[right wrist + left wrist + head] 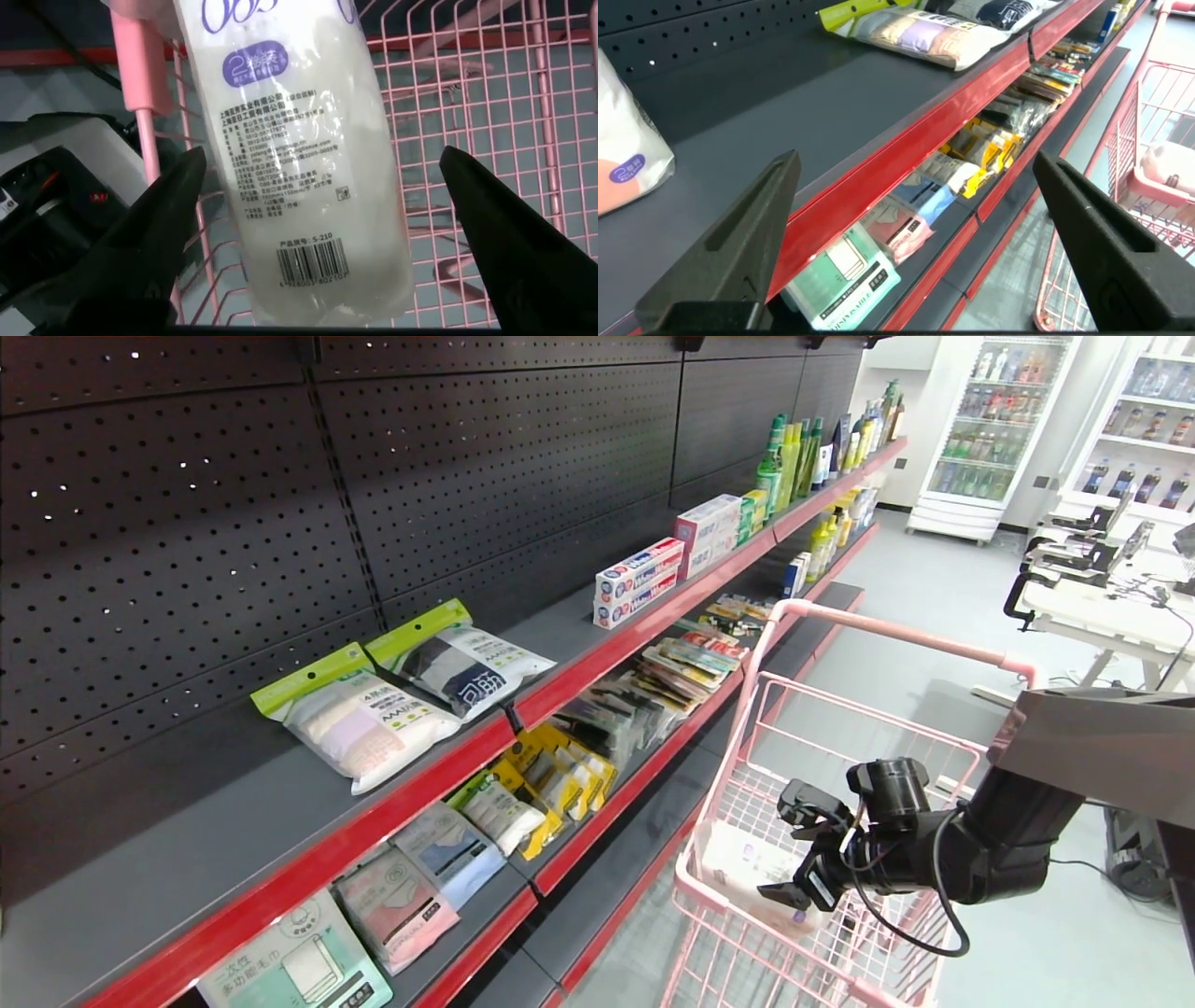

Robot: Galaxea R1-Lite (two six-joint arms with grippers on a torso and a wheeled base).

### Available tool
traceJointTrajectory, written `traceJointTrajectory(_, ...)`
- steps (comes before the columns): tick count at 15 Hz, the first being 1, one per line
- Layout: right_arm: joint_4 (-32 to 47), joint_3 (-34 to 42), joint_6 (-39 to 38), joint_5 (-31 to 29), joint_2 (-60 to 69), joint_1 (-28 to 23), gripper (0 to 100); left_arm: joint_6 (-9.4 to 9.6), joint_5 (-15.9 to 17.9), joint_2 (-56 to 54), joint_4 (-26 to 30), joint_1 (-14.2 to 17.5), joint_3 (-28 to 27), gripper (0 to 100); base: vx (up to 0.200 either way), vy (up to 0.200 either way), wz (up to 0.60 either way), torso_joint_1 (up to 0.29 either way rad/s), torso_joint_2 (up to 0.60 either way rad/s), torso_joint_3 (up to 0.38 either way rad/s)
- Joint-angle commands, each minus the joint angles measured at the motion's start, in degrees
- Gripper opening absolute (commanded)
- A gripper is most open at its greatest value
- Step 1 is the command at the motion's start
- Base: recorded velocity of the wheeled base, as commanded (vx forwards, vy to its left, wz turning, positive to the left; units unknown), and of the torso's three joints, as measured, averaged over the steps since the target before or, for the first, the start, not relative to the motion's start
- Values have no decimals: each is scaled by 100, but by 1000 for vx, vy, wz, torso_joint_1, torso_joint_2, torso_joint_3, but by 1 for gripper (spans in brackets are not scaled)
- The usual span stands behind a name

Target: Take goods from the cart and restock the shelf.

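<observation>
Widely open right claw over white pack in cart

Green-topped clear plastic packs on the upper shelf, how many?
2: a pastel-filled pack by the red shelf edge, and a dark-filled pack beside it, farther along. None look hidden.

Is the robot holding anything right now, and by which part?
Nothing is held. The right gripper is open astride a white pack in the cart, fingers clear of it; the left gripper is open near the shelf.
</observation>
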State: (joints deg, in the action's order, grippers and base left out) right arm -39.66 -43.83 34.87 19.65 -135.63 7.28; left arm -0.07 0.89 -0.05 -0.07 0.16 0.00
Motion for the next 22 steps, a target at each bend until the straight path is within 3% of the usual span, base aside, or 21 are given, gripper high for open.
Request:
traceJointTrajectory(1, -25, -117, 20, 4, -218, -77, 100, -1, -1, 5, -1, 2, 0, 100, 0, 0, 0, 0, 0, 0)
traceJointTrajectory(13, 107, -601, 12, 56, -561, -25, 100, -1, -1, 5, -1, 2, 0, 100, 0, 0, 0, 0, 0, 0)
traceJointTrajectory(22, 1329, -1330, 12, -49, -587, 46, 100, -1, -1, 5, -1, 2, 0, 100, 0, 0, 0, 0, 0, 0)
